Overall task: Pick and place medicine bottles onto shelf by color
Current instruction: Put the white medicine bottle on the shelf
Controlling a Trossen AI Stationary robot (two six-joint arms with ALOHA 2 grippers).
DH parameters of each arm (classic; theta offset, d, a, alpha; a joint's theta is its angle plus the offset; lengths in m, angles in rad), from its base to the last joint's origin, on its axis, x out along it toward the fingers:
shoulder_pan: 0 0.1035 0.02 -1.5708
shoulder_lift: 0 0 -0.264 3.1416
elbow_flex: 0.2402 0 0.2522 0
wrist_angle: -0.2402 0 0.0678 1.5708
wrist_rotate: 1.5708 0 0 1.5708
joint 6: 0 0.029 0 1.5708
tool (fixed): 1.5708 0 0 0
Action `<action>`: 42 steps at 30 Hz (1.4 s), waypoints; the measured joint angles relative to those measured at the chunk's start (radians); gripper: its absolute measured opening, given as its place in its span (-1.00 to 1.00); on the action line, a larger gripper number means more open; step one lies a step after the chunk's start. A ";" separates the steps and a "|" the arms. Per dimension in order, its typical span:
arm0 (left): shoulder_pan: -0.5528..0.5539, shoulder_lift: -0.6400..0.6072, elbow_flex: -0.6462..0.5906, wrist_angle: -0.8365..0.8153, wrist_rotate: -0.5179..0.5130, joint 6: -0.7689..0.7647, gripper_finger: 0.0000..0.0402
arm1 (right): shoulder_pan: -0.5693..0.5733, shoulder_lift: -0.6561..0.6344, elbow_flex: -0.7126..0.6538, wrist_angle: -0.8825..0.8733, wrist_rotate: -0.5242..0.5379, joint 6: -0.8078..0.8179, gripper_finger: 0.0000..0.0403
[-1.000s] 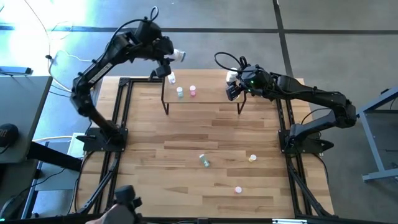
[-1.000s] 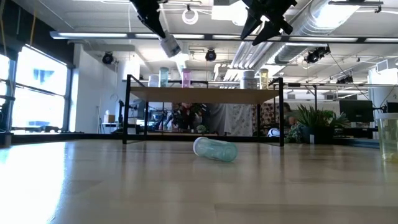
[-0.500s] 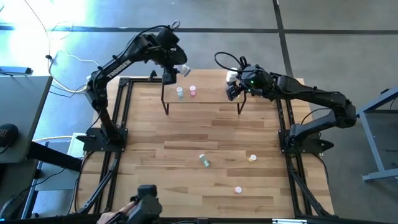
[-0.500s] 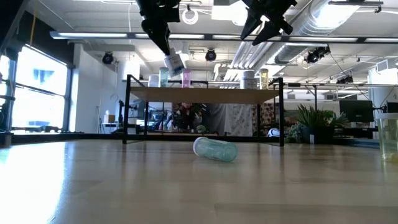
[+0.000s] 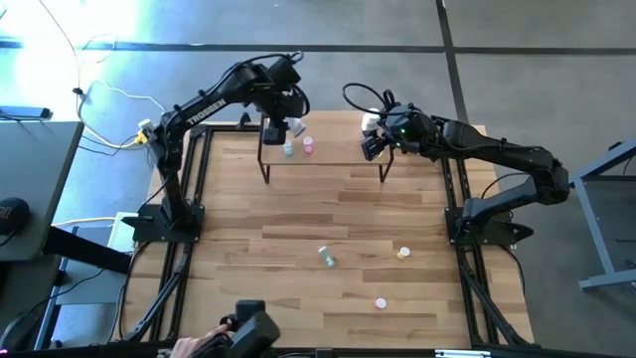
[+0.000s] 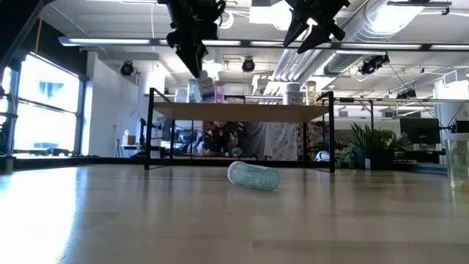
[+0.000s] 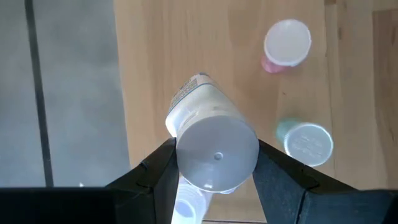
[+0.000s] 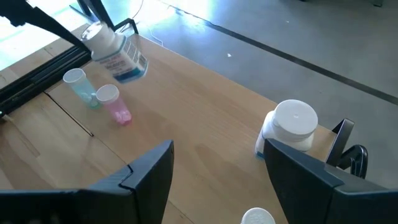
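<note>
My left gripper [image 5: 279, 127] [image 6: 196, 64] is above the left part of the shelf [image 5: 338, 157] [image 6: 242, 111], shut on a white medicine bottle [image 5: 295, 126] [image 6: 207, 88] [image 7: 211, 134]. A pale green bottle [image 5: 288, 149] [image 7: 303, 142] and a pink one [image 5: 308, 146] [image 7: 286, 45] stand on the shelf top beside it. Another white bottle [image 5: 370, 121] [image 8: 291, 126] stands near the shelf's right end. My right gripper [image 5: 370, 147] [image 8: 214, 180] hovers open above that end. A green bottle [image 5: 326, 257] [image 6: 253, 176] lies on its side on the table; a yellow [image 5: 403, 254] bottle stands to its right and a pink one farther toward the near edge. My left gripper pinches the white bottle at its cap end [image 7: 216, 152] between the two fingers [image 7: 158, 171], coming from above and pointing down. The bottle hangs tilted below the fingers, its base toward the shelf top. Whether the base touches the shelf, I cannot tell.
A further small bottle cap [image 8: 258, 216] shows on the shelf under my right gripper. Black frame rails [image 5: 194, 179] run along both table sides. A person's hand with a dark device [image 5: 248, 330] is at the near edge. A clear cup [image 6: 458, 158] stands at the right.
My left gripper has carried the white bottle down to just over the shelf top beside the green bottle. The bottle has come down to the level of the standing bottles. My right arm has kept still.
</note>
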 joint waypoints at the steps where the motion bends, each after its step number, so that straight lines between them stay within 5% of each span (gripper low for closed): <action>1: 0.000 0.003 0.000 -0.001 -0.012 -0.001 -0.19 | 0.000 0.000 0.000 0.000 0.000 0.000 0.19; 42: -0.047 0.005 -0.003 -0.003 -0.067 0.070 -0.16 | 0.001 0.001 0.000 -0.019 -0.005 0.000 0.19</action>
